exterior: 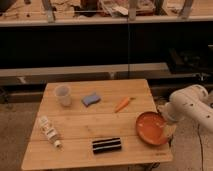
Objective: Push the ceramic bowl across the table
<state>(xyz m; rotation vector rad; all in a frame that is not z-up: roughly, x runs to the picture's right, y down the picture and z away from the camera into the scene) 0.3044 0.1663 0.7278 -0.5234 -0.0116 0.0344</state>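
Slatted table [100, 122], ceramic bowl [151, 129], cup [63, 95], sponge [90, 99], carrot [122, 104], bottle [49, 131], black case [106, 145]

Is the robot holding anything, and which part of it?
Cannot tell. The gripper sits at the right rim of the orange bowl, but a hold doesn't show.

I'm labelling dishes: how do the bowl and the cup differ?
The bowl is wide, shallow, orange-red; the cup is small, taller, whitish. The bowl sits front right on the table, beside the gripper; the cup sits back left. Both stand upright, mouth up.
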